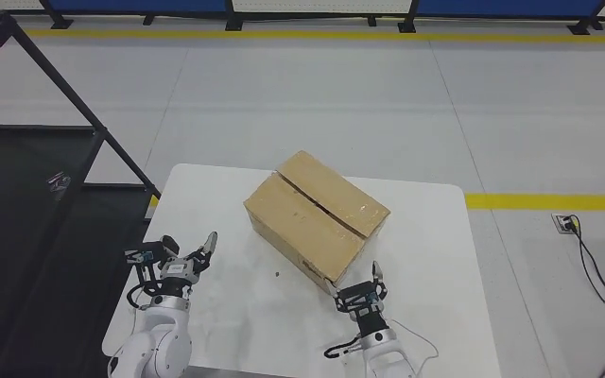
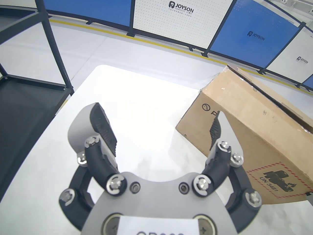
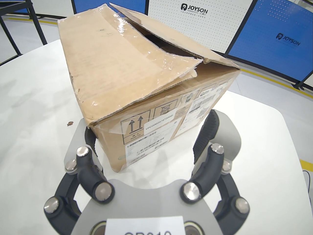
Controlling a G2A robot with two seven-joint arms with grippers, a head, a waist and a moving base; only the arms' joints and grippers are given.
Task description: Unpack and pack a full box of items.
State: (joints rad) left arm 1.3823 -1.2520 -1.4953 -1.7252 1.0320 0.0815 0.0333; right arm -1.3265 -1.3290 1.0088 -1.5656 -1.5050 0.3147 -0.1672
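From the top view, the brown cardboard box [image 1: 317,215] sits slantwise mid-way on the white table [image 1: 425,283]. Its flaps are folded down, so I judge unpacking has not begun. My left gripper [image 1: 189,248] hangs spread off its left end, and my right gripper [image 1: 359,288] is spread at its near corner.

From my left wrist, the fingers gape over bare table, with the box just beside and untouched.

From my right wrist, my spread fingers straddle the labelled corner. The torn flaps gap along the seam, probably my way in.
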